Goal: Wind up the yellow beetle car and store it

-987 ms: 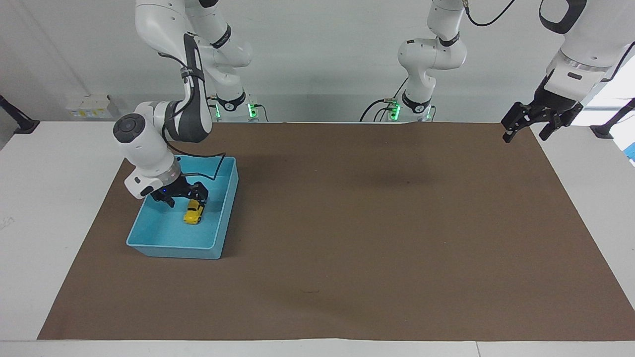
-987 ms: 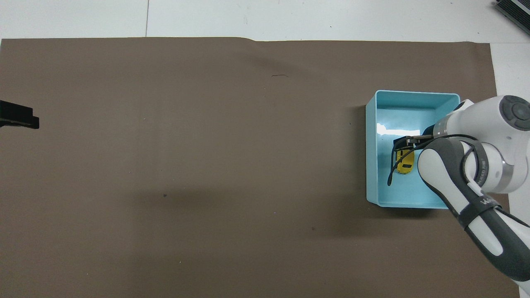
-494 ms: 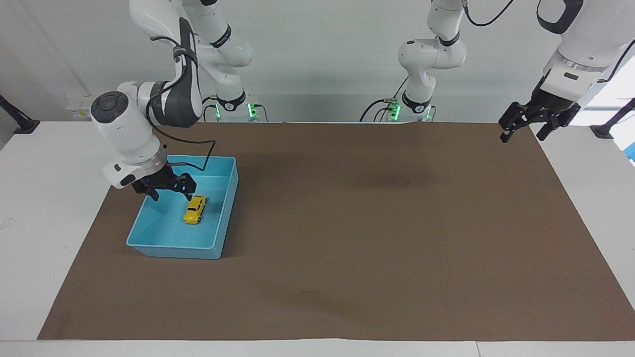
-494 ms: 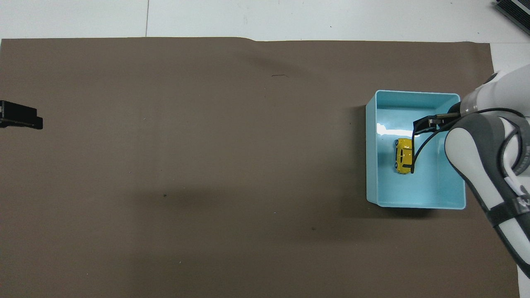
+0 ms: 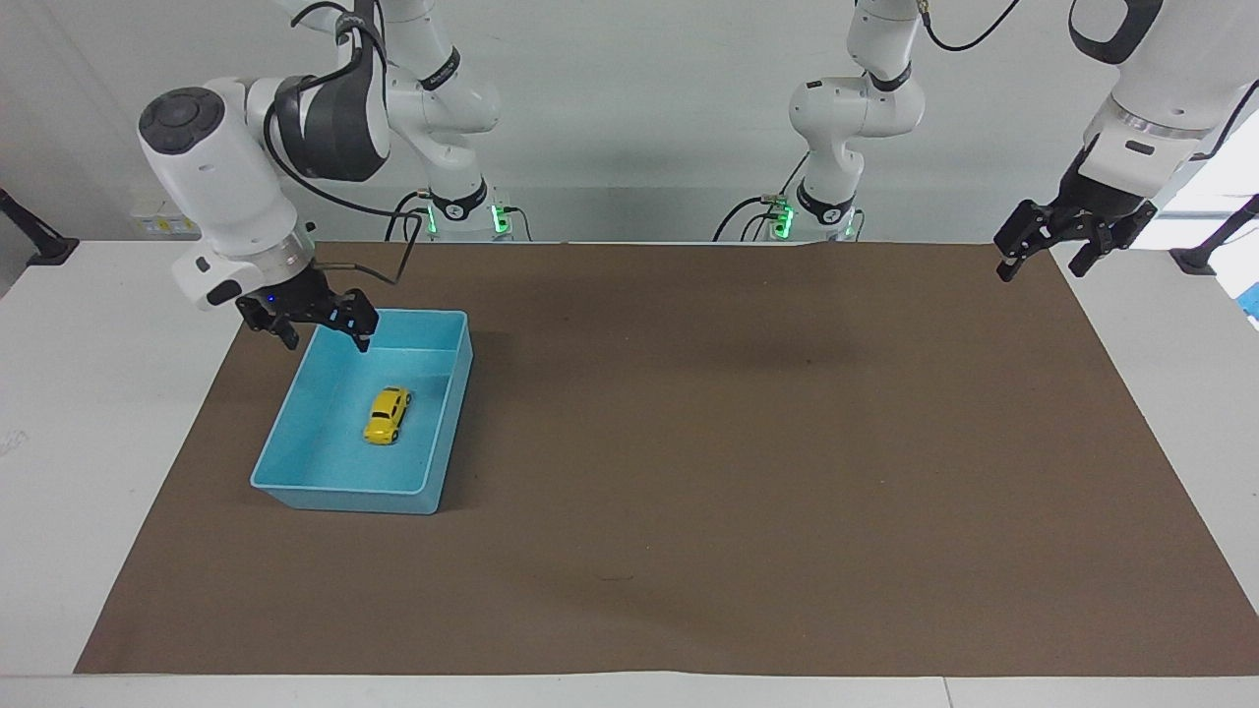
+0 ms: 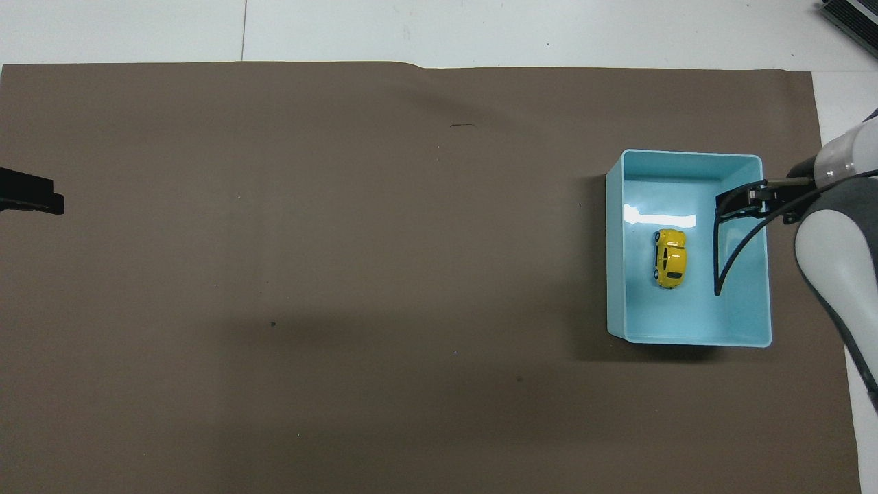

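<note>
In the blue tray (image 5: 444, 421), rounded yellow beetle car (image 5: 387, 414).

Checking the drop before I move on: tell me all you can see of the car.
The car is a tiny glossy yellow beetle-shaped toy with dark windows and small black wheels. It sits upright on its wheels on the floor of the blue tray, near the middle, clear of the walls. Nothing touches it; no hand holds it.

Right pincer (image 5: 317, 325) hangs raised, fingers spread, empty; left pincer (image 5: 1046, 243) waits raised at the worktop's edge, fingers apart.
</note>
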Tool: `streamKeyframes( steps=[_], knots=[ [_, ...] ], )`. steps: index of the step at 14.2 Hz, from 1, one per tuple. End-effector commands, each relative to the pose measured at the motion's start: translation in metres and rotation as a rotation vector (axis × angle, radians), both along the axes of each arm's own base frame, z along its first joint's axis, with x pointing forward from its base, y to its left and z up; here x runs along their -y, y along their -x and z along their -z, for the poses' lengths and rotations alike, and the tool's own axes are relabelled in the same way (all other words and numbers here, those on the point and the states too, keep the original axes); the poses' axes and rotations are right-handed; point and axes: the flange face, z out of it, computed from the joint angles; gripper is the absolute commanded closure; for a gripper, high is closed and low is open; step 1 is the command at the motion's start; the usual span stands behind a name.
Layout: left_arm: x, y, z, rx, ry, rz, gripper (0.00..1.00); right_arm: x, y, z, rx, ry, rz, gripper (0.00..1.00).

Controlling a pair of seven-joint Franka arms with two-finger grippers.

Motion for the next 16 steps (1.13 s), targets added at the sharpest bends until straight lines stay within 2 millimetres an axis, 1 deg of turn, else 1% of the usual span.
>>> streamKeyframes(
  steps=[1, 3, 4, 6, 8, 12, 14, 16],
  knots=[
    [-0.002, 0.006, -0.004, 0.004, 0.008, 0.002, 0.00, -0.004, 0.016, -0.033, -0.013, -0.003, 0.029, 0.00],
    [-0.002, 0.006, -0.004, 0.004, 0.008, 0.002, 0.00, -0.004, 0.019, -0.053, -0.052, -0.051, 0.041, 0.00],
    [-0.002, 0.006, -0.004, 0.003, 0.008, 0.002, 0.00, -0.004, 0.020, -0.060, -0.060, -0.050, 0.040, 0.00],
    [-0.002, 0.006, -0.004, 0.003, 0.008, 0.002, 0.00, -0.004, 0.025, -0.063, -0.087, -0.047, 0.039, 0.00],
    [-0.002, 0.006, -0.004, 0.004, 0.006, 0.002, 0.00, -0.002, 0.027, -0.069, -0.071, -0.031, 0.028, 0.00],
    [-0.002, 0.005, -0.005, 0.010, 0.007, 0.002, 0.00, -0.002, 0.016, -0.072, 0.033, -0.009, 0.003, 0.00],
    [0.004, 0.004, -0.005, 0.015, 0.008, 0.008, 0.00, -0.003, 0.011, -0.072, 0.069, -0.013, 0.008, 0.00],
    [0.010, 0.003, -0.005, 0.022, 0.008, 0.017, 0.00, -0.004, 0.013, -0.072, 0.059, -0.022, 0.010, 0.00]
  ],
)
